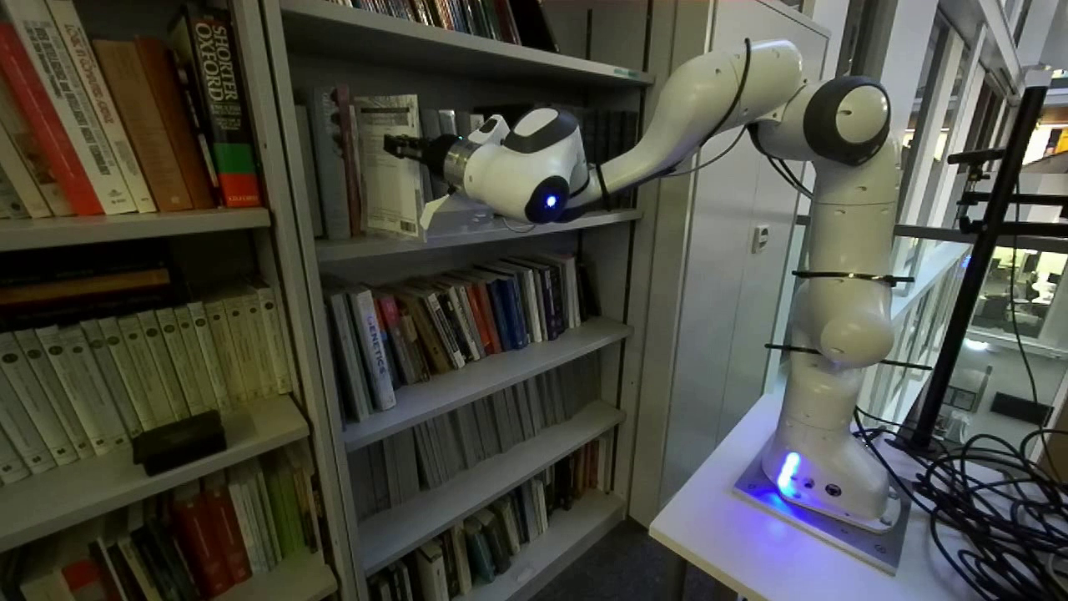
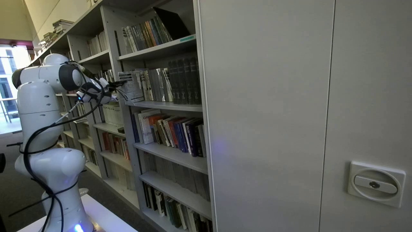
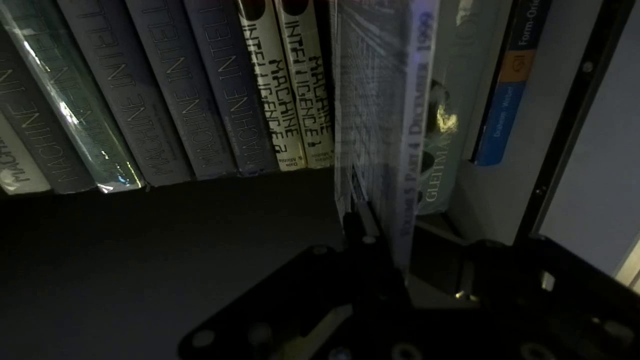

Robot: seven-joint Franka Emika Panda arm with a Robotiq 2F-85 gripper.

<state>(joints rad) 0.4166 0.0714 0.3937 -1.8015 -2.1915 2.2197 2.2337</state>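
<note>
White paper covers, apparently glossy, enclose the slim softbound journal (image 1: 386, 188) that stands upright at the grey shelf (image 1: 334, 250) in an exterior view; the black two-fingered gripper (image 1: 392, 145) is closed on its upper half, one finger across the barcoded cover, the opposite one hidden behind. It should be light and bendy, probably a little slick, its corners easily creased; the best hold is likely across both covers close to the spine, where the binding stiffens it. Legible nearby are "SHORTER OXFORD" on the thick black book with green and red bands (image 1: 221, 117) and "GENETICS" on the white-spined book (image 1: 374, 351) one shelf down. In an exterior view, thick dark bound volumes (image 2: 184, 80) stand farther along the journal's shelf, their lettering too small to read. In the wrist view the journal's spine, projecting past its neighbours with one finger against the cover, reads "Volume 5 Part 4 December 1999"; beside it run grey and cream hardbacks (image 3: 172, 90) lettered "MACHINE INTELLIGENCE", and on its other side a pale green book (image 3: 457, 95) is marked "GLEITMAN".
</note>
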